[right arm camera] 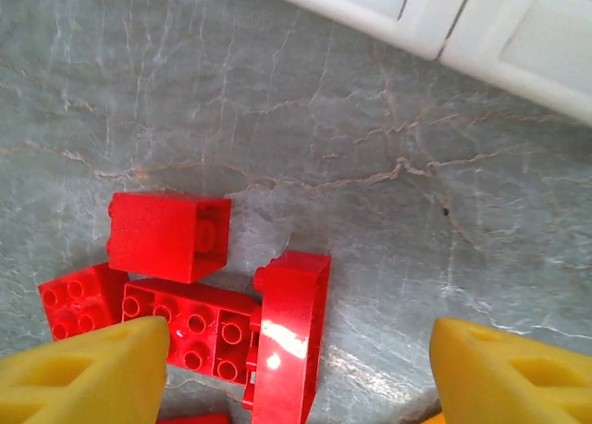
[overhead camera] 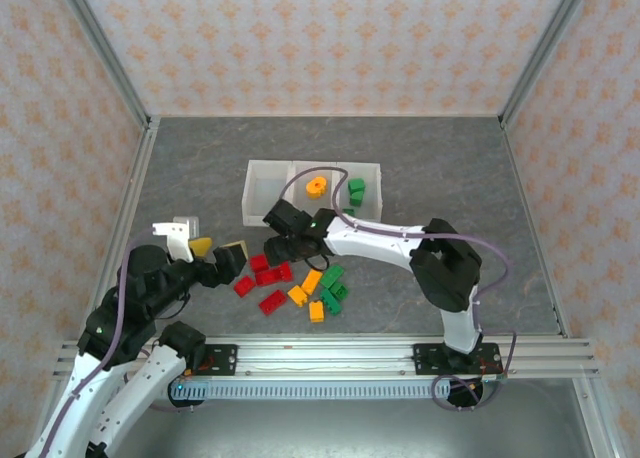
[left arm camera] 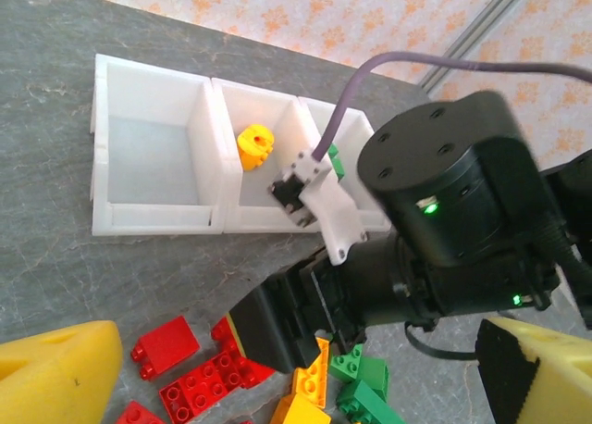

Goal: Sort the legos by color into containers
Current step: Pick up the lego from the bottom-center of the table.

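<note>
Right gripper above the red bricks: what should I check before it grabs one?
1. Tipped red brick centred in the right gripper: ok.
2. Only one brick in the gap: not ok, flat red brick lies against it.
3. Fingers touching the brick: not ok, gaps both sides.
4. Left bin free for reds: ok, empty.
5. Left gripper out of the way: ok, open beside the pile.

A grey marbled table (overhead camera: 200,158) carries a row of three white bins (overhead camera: 249,190) at centre frame; just below, red bricks (overhead camera: 272,301), orange bricks (overhead camera: 311,280) and green bricks (overhead camera: 331,275) lie scattered together.
</note>
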`<state>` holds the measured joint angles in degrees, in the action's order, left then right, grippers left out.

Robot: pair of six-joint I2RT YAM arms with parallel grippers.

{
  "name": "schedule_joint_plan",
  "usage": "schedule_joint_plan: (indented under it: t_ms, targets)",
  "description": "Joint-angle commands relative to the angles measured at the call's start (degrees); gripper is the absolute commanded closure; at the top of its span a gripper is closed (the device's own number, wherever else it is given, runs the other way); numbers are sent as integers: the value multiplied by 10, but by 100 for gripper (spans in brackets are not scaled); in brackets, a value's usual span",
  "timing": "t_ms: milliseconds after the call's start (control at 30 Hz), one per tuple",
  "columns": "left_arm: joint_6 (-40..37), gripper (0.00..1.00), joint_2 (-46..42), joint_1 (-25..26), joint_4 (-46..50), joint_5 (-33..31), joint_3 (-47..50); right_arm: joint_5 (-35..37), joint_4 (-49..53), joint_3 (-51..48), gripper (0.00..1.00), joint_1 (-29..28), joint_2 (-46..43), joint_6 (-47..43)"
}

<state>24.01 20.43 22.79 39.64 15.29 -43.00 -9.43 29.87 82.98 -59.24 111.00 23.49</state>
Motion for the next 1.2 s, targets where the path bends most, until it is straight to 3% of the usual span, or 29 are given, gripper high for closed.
schedule_joint_plan:
  t_ms: [0,467,833,1167]
  targets:
    - [6,1,-12,2,-11,-18,4,1,-5,19,35,-6,28,8]
    - [7,1,-23,2,-14,-19,5,27,11,44,51,-8,82,8]
    - [8,1,-24,1,-15,-21,6,31,17,45,80,-7,69,-6]
    - [9,1,-24,1,-15,-23,6,60,24,61,83,-3,-6,-19]
